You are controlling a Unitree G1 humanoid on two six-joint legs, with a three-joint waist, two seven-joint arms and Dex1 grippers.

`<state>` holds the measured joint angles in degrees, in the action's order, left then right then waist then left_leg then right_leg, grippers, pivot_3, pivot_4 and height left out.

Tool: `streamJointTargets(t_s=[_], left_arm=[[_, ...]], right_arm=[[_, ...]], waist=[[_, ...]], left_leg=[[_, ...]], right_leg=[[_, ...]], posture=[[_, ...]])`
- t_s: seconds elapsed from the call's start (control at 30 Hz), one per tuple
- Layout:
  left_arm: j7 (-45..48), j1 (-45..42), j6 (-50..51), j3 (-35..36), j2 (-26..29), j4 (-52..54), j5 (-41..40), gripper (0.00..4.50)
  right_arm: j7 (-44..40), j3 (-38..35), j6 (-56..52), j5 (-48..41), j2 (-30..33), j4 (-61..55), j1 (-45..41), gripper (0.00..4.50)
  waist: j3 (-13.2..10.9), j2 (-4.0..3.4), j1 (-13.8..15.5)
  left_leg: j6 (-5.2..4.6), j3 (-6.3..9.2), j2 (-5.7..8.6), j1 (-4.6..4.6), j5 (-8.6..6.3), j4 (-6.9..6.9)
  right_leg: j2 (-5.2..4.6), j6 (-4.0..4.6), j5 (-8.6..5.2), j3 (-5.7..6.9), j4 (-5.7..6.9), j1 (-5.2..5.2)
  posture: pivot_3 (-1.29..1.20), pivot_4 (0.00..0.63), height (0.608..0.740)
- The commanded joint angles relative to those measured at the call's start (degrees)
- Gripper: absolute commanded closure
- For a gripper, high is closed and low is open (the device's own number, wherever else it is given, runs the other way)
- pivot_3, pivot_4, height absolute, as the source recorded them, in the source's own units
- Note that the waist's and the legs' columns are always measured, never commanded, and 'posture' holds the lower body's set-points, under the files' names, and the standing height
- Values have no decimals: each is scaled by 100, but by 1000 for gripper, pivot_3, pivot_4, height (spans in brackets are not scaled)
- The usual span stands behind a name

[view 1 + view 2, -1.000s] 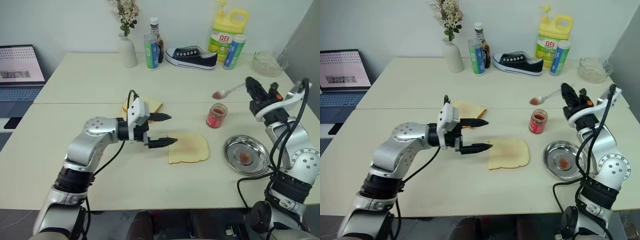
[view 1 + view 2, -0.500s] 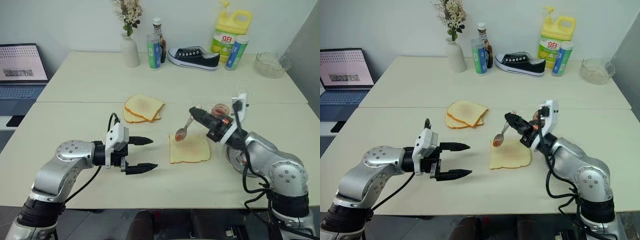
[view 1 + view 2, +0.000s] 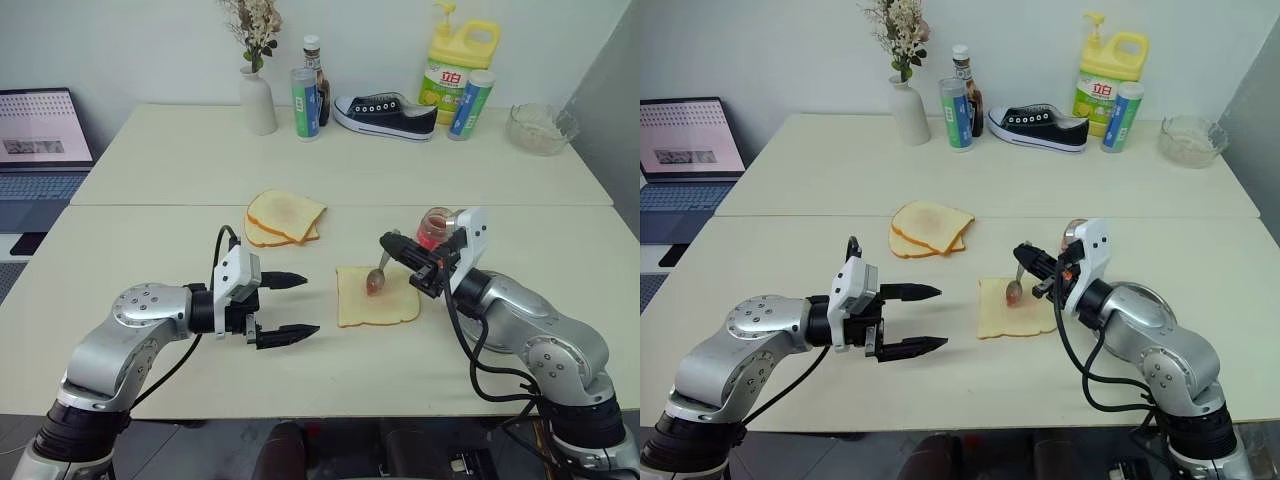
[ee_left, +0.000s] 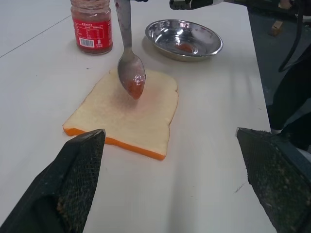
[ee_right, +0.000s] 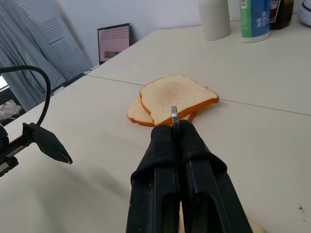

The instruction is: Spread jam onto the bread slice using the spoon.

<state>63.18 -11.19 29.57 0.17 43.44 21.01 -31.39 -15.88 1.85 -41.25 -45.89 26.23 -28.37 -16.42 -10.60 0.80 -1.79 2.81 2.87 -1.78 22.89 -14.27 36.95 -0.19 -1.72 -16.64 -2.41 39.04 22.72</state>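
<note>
The right hand (image 3: 392,246) swings in from beyond the jar (image 3: 434,228) and drops low, its fingers clamped on the spoon (image 3: 378,275), whose jam-loaded bowl now hangs tip-down at the bread slice (image 3: 377,297). The left hand (image 3: 295,305), fingers spread wide, has backed off the slice and sits lower, well clear to its left.

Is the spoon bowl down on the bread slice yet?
Touching, it seems: in the left wrist view the spoon bowl tip meets the bread slice at its reddish smear, no gap visible.
</note>
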Motion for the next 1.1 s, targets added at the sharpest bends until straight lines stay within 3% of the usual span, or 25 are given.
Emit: streamJointTargets(t_s=[0.03, 0.23, 0.63, 0.8, 1.1], left_arm=[[9, -86, -40, -7, -33, 152, -96, 0], [35, -128, -52, -25, -54, 130, -80, 0], [-24, -128, -37, -44, -95, 203, -94, 0], [-59, -107, -37, -35, -106, 224, -81, 0], [-40, -106, -96, -65, -116, 184, -63, 0]], right_arm=[[-126, -129, 122, 102, -25, -200, -24, 4487], [-22, -320, -9, 25, -209, -130, -87, 4487], [949, -1105, -844, -1097, -1282, 823, -185, 4487], [1003, -1123, -900, -1028, -1387, 1092, -155, 4487], [729, -1202, -955, -805, -831, 913, 49, 4487]], waist=[[0, 0, 0], [0, 0, 1], [0, 0, -3], [0, 0, -5], [1, 0, 3]], left_leg=[[0, 0, 0, 0, 0, 0], [0, 0, 0, 1, 0, 0], [0, 0, 0, 0, 0, 0], [0, -1, 0, 0, 0, 0], [0, -2, 1, 0, 0, 1]], right_leg=[[0, 0, 0, 0, 0, 0], [0, 0, 0, 0, 0, 0], [0, 1, 1, -1, 3, 0], [0, 1, 1, -2, 3, 0], [-1, 1, 1, -1, 2, -1]], posture=[[0, 150, 740], [0, 150, 740], [0, 150, 740], [0, 150, 740], [0, 150, 740]])
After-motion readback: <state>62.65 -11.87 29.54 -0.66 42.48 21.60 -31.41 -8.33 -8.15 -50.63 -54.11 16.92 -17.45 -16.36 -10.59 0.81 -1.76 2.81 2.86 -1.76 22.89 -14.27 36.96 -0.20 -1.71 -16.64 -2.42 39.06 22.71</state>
